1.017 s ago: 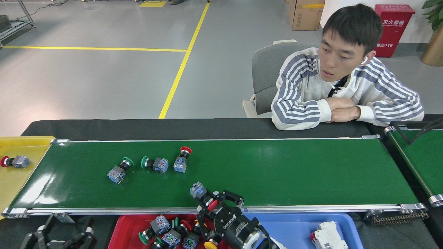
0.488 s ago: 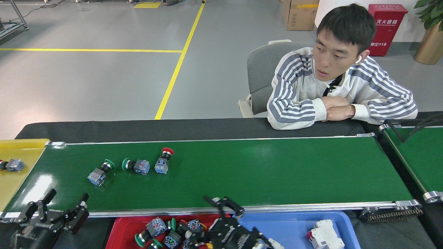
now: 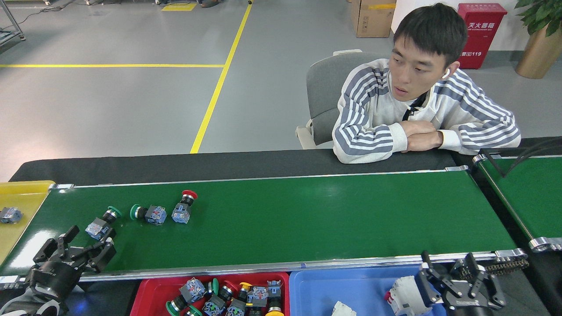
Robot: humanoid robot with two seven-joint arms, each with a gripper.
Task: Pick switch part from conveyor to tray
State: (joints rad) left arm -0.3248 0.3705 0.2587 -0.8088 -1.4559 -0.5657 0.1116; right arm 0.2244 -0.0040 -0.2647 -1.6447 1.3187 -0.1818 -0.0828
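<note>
Three push-button switches lie on the conveyor (image 3: 307,215) near its left end; the green-capped switch (image 3: 100,224) is nearest the left gripper (image 3: 74,251). If the belt carries it on, the grab could miss and knock it. The left gripper hovers with fingers spread. The right gripper (image 3: 456,281), also spread, hangs empty over the blue tray (image 3: 325,289).

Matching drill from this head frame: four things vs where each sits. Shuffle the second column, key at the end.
Things:
1. red-capped switch
2. white breaker
3. left gripper
4. yellow tray

Places:
A. past the conveyor's left end
B. lying on the belt, rightmost of three switches
C. in the blue bin
D. open over the belt's near left corner

Pairs: 1-B, 2-C, 3-D, 4-A
</note>
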